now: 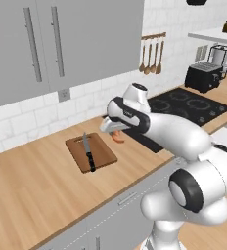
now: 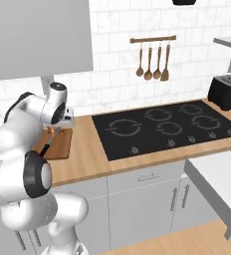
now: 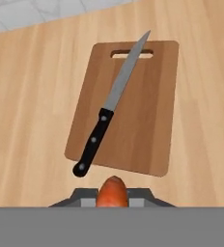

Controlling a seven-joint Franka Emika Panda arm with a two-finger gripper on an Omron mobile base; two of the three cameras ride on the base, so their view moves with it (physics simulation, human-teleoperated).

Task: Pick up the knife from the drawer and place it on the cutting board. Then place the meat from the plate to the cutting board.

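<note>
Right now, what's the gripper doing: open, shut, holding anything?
Gripper: shut on the meat, held above the counter just short of the cutting board, where the knife already lies.

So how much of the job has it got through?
The black-handled steel knife already lies on the brown wooden cutting board. The gripper is shut on the small orange-red meat piece, beside the board. Left: setting the meat on the board.
</note>
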